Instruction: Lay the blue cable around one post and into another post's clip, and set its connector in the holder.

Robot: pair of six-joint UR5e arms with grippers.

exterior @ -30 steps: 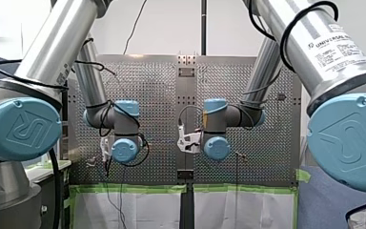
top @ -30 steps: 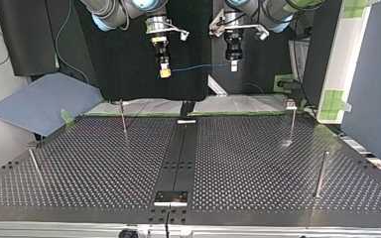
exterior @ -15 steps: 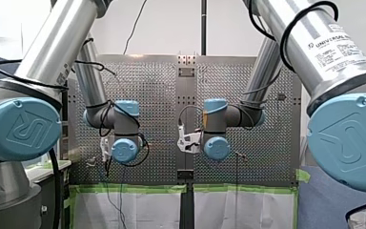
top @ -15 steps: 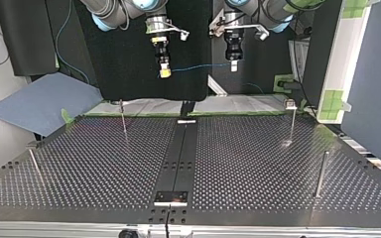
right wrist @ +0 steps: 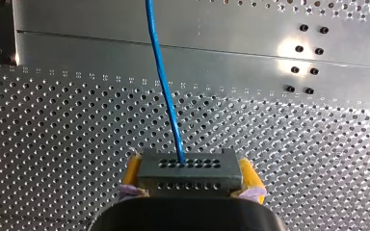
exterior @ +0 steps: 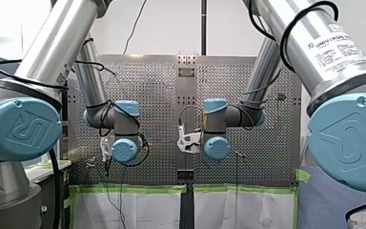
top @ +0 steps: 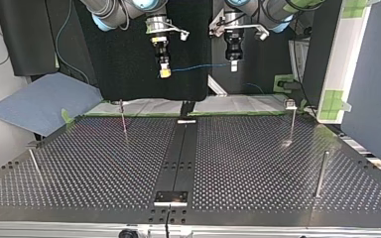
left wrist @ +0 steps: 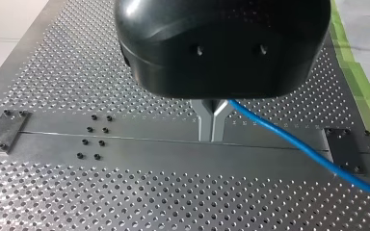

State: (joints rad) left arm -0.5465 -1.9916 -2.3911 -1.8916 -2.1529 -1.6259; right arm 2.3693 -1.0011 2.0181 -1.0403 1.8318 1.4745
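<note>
White wall fills the back of the front view; the perforated table (exterior: 147, 86) lies beyond the arms, with green tape (exterior: 128, 189) along its near edge above a white sheet (exterior: 138, 210); my right arm (exterior: 317, 71) carries a label (exterior: 336, 45) reading "UNIVERSAL ROBOTS", its smaller print too fine to read; the pale blue joint caps (exterior: 19, 129) bear a moulded logo; both claws sit hidden behind the wrists, so this view cannot tell their state.

Across the table, the top view shows a black curtain (top: 129, 49) behind and a grey-blue mat (top: 39, 101) at the left; a dark solid strip (top: 181, 148) runs down the table's middle; thin posts (top: 123, 116) stand well apart on either side of it; my right gripper (top: 164, 72) hangs at the view's left and my left gripper (top: 233, 65) at its right, both high over the far edge; the blue cable (top: 198, 66) stretches nearly level between them in the air, apart from every post.

From the left wrist, the black housing fills the upper half; the metal fingers (left wrist: 207, 122) are drawn narrow together on the cable (left wrist: 289, 137), which runs off sideways over the table; black screws (left wrist: 96, 130) dot the plain strip below.

From the right wrist, yellow pads (right wrist: 132, 168) clamp the grey connector (right wrist: 188, 183) at its two ends; rows of small holes mark its face, and the cable (right wrist: 164, 82) leaves its top over the perforated plate.
</note>
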